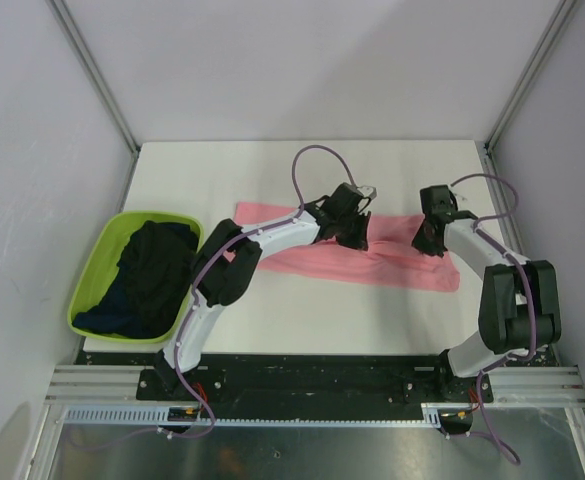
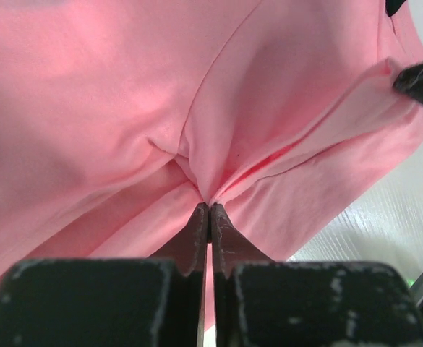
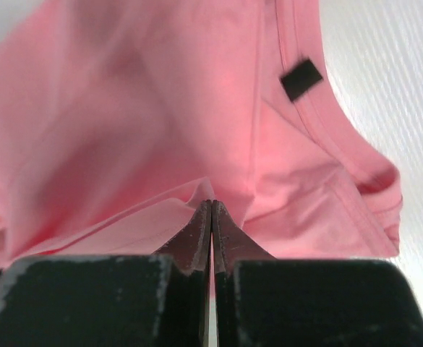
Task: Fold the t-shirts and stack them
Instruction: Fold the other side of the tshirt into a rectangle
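The salmon-pink t-shirt lies as a long strip across the middle of the white table. My left gripper is shut on a pinch of its cloth near the strip's middle. My right gripper is shut on a fold of the same shirt near its right end; the dark collar label shows just beyond. The dark navy-black t-shirts lie bundled in the tub at the left.
The lime-green plastic tub stands at the table's left edge. Grey walls and metal frame posts close in the table at back and sides. The left arm reaches across the shirt's left part.
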Action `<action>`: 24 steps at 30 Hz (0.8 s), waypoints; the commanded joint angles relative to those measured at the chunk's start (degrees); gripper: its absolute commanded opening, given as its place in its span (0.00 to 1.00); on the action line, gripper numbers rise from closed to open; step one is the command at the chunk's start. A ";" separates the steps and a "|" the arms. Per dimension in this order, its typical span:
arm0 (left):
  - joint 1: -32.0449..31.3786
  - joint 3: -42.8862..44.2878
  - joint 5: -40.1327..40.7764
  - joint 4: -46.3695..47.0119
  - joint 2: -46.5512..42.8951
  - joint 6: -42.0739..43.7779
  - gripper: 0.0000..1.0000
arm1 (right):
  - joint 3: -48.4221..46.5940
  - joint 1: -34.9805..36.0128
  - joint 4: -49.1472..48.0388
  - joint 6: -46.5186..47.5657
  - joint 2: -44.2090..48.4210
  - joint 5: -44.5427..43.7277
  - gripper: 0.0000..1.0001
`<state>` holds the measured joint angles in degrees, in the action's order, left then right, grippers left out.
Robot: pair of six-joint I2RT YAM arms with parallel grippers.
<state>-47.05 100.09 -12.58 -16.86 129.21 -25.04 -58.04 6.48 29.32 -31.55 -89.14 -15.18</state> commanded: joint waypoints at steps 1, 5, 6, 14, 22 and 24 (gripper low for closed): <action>0.33 2.20 -2.40 0.34 -1.99 0.06 0.04 | 3.96 1.03 1.72 -2.77 2.37 -0.67 0.00; 0.35 2.16 -3.90 0.22 -1.17 0.13 0.10 | 5.87 1.88 0.51 -4.07 1.52 -1.16 0.00; 0.32 2.05 -4.01 0.06 -1.12 0.32 0.13 | 5.94 1.88 0.45 -4.28 1.08 -1.47 0.00; 2.70 -0.47 -3.70 -0.23 -6.75 2.60 0.48 | 5.97 0.36 2.52 -4.63 3.40 -4.32 0.25; 6.07 -6.63 -2.05 -0.53 -12.44 3.77 0.48 | 5.24 -0.19 3.80 -6.67 10.55 -3.01 0.40; 6.35 -7.08 -2.20 -0.52 -12.65 3.81 0.46 | 5.05 0.61 2.05 -7.07 11.11 -2.31 0.41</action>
<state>-41.30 94.26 -15.18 -17.78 120.60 -23.24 -51.96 5.56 32.84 -36.58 -81.21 -17.56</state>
